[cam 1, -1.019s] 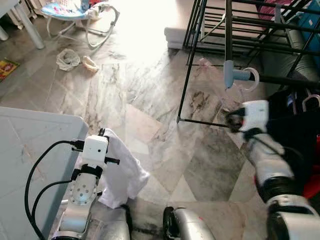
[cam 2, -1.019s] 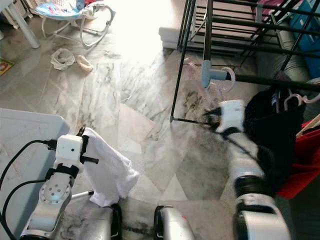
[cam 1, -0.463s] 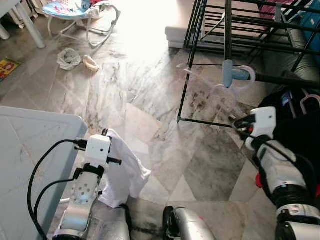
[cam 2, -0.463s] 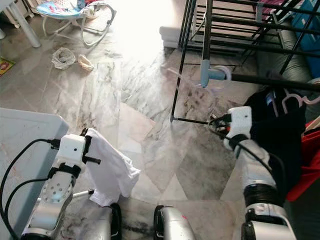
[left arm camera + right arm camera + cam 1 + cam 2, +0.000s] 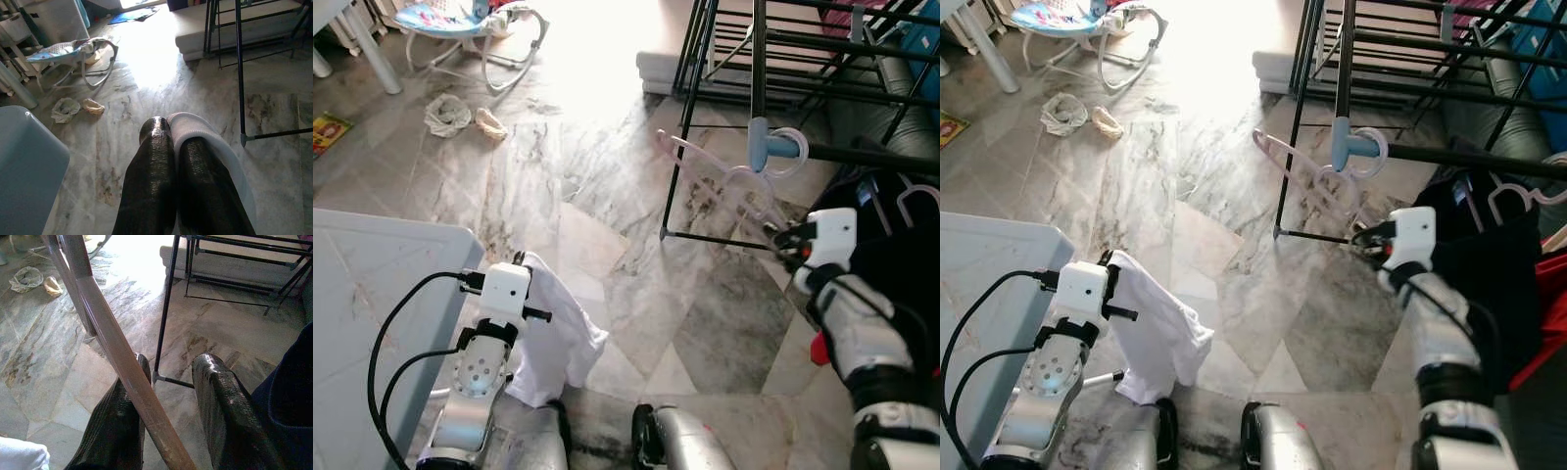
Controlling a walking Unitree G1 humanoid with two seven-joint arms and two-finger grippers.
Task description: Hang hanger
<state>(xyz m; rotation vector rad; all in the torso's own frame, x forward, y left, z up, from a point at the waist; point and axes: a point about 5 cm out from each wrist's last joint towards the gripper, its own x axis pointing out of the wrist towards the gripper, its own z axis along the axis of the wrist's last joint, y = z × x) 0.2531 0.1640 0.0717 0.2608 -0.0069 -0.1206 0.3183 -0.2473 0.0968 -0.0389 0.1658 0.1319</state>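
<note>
A pale pink hanger (image 5: 724, 181) hangs by its hook (image 5: 795, 149) on the black drying rack's rail (image 5: 867, 157), beside a blue-grey joint. One arm of it slants out to the left. My right gripper (image 5: 781, 235) is just below the hanger, open. In the right wrist view the hanger's arm (image 5: 122, 367) lies across one fingertip and down between the fingers. My left gripper (image 5: 168, 127) is low at the left, shut on a white cloth (image 5: 558, 338).
The black drying rack (image 5: 759, 59) fills the upper right, with dark clothing (image 5: 896, 264) and a red garment (image 5: 1542, 343) hung on it. A pale blue-grey surface (image 5: 372, 294) is at my left. A baby bouncer (image 5: 470, 24) and small floor litter (image 5: 447, 115) lie far left.
My right gripper has barely moved and is still by the end of the rack's lower bar. The pink hanger, blurred before, now hangs still on the rail with its arm out to the left.
</note>
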